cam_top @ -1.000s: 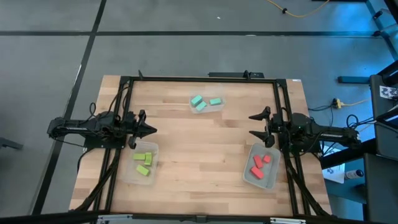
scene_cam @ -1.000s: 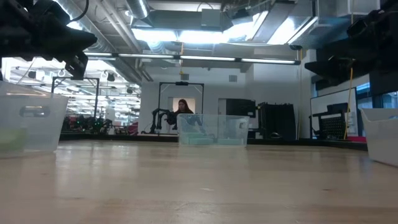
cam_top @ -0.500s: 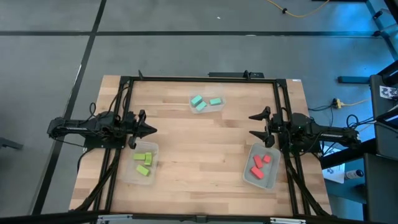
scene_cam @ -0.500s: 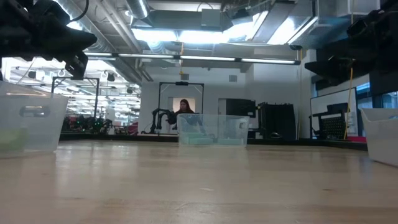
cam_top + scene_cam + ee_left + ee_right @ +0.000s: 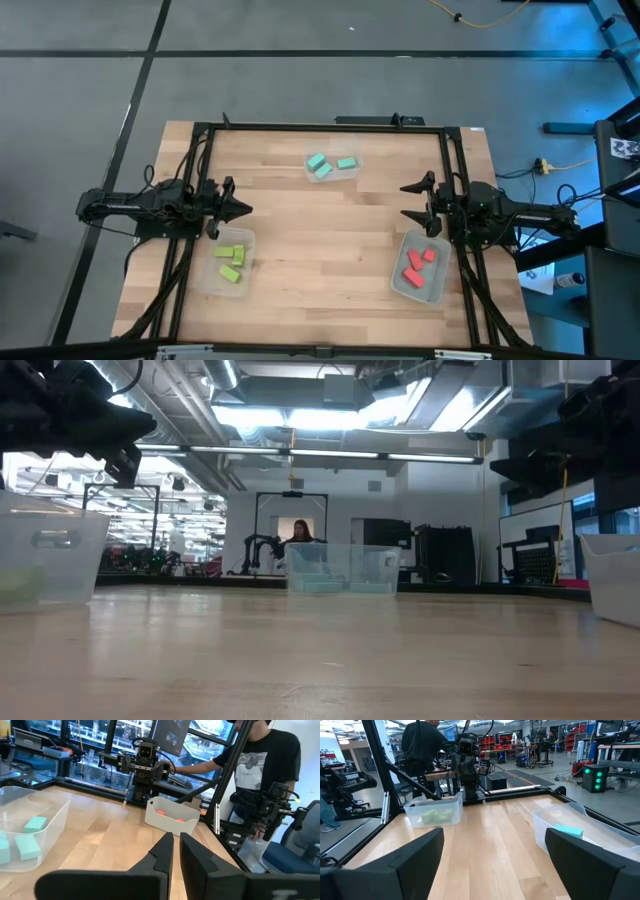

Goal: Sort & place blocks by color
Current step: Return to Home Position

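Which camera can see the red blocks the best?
The high view: it looks straight down on all three red blocks in their grey bin. The left wrist view shows only bits of red inside the far-off bin. The low view shows just the bin's wall; the right wrist view shows neither.

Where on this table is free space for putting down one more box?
Widest bare wood: mid-table, between the left hand and the right hand, next to the bin with teal blocks. Also free: the strip between the green blocks' bin and the red blocks' bin. Arms crowd both side edges.
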`<move>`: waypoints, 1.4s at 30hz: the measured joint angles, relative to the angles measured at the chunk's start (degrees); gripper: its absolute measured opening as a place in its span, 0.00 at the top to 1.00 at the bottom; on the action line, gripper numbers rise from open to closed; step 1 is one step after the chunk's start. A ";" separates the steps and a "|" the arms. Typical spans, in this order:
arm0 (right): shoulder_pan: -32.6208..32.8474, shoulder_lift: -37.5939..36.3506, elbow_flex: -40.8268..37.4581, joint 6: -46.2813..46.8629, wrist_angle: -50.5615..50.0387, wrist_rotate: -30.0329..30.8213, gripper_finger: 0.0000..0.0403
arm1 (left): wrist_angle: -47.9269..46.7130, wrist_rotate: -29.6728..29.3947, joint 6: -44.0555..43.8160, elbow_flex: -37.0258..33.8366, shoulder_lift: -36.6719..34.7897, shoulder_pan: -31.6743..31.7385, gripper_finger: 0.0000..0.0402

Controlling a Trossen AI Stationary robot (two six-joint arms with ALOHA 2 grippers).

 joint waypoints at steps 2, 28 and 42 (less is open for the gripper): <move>0.00 0.00 0.00 0.00 0.00 0.00 0.13 | -0.02 0.00 0.00 0.00 0.00 0.00 0.95; 0.00 0.00 0.00 -0.02 0.00 0.00 0.13 | 0.00 0.00 -0.01 0.00 0.00 -0.01 0.95; 0.00 0.00 0.00 -0.01 -0.02 0.00 0.13 | 0.00 0.00 0.00 0.00 0.00 -0.02 0.96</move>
